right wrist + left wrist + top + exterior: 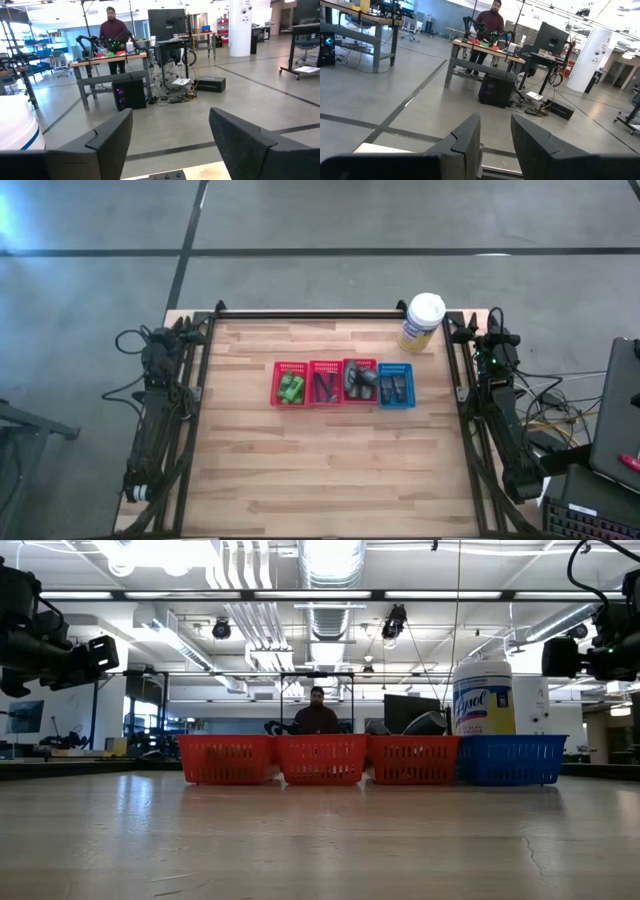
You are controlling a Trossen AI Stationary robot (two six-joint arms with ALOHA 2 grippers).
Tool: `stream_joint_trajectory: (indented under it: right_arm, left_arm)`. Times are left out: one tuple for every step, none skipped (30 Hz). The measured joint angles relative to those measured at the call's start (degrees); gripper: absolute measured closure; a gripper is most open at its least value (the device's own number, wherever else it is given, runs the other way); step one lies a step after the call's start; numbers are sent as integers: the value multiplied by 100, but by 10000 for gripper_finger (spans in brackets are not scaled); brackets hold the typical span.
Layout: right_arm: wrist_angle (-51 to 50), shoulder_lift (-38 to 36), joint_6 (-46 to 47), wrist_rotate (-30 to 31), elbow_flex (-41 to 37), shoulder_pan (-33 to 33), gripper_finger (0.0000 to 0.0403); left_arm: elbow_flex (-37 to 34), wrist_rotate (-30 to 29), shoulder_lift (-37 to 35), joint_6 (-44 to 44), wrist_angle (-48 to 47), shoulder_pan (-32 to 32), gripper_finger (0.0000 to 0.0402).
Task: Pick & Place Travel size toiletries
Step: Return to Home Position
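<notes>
In the high view the toiletries lie in a row of four small baskets at mid-table. The green bottles (291, 388) are in the leftmost red basket, the thin dark sticks (324, 385) in the second, and the grey tubes (360, 380) in the third. More dark items (396, 388) fill the blue basket. My left gripper (495, 145) is parked at the table's far left corner, only slightly open and empty. At the far right corner my right gripper (170, 145) is open wider, also empty, beside the canister. Both point away over the far edge.
A tall yellow canister with a white lid (422, 322) stands near the far right corner, behind the blue basket (510, 758). The red baskets (322, 758) stand side by side on the wooden table (330, 470). A person stands at a bench (490, 22) beyond the table.
</notes>
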Motion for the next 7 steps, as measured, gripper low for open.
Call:
stream_joint_trajectory:
  right_arm:
    - [0, 0, 0, 0, 0, 0, 144]
    - [0, 0, 0, 0, 0, 1, 147]
    - [0, 0, 0, 0, 0, 0, 150]
    - [0, 0, 0, 2, 0, 0, 153]
    - [0, 0, 0, 0, 0, 0, 155]
    - [0, 0, 0, 0, 0, 0, 158]
    - [0, 0, 0, 0, 0, 0, 161]
  left_arm:
    - [0, -2, 2, 0, 0, 0, 287]
    - [0, 0, 0, 0, 2, 0, 287]
    - [0, 0, 1, 0, 4, 0, 287]
    - [0, 0, 2, 0, 4, 0, 287]
    - [0, 0, 2, 0, 5, 0, 287]
    - [0, 0, 2, 0, 7, 0, 287]
    - [0, 0, 2, 0, 7, 0, 287]
